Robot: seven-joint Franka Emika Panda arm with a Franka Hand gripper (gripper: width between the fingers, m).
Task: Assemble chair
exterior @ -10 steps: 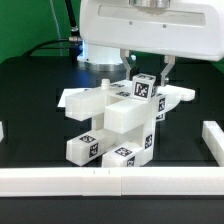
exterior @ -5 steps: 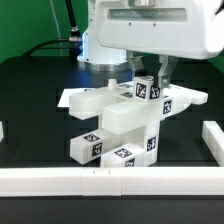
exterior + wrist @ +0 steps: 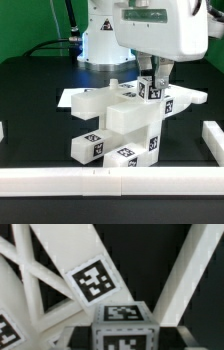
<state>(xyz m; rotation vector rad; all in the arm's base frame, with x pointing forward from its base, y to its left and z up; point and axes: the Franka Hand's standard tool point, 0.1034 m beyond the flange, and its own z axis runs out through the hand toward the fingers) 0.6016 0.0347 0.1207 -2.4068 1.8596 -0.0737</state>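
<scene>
— Several white parts are already joined. The chair (image 3: 118, 120) stands as a blocky stack near the middle of the black table (image 3: 30, 85), with tagged blocks at its foot and flatter pieces spreading out higher up.

— So is it finished?

— I judge not. The gripper (image 3: 151, 78) is clenched on a small tagged cube (image 3: 150, 90) at the top of the stack, toward the exterior view's right, so that piece looks to be mid-fitting. Whether it is fully seated I cannot tell, nor how many parts remain to be added.

— What does the wrist camera add?

— It looks past the held cube's tagged side onto white slats (image 3: 190, 274) crossing on a slant beneath. One of them bears a large tag (image 3: 95, 280), and there are black gaps between them. From outside, the arm hides that close detail.

— And the other way round?

— Only the exterior view shows the whole stack, its base and the border rail (image 3: 60, 180) in front. The wrist view shows none of that.
</scene>
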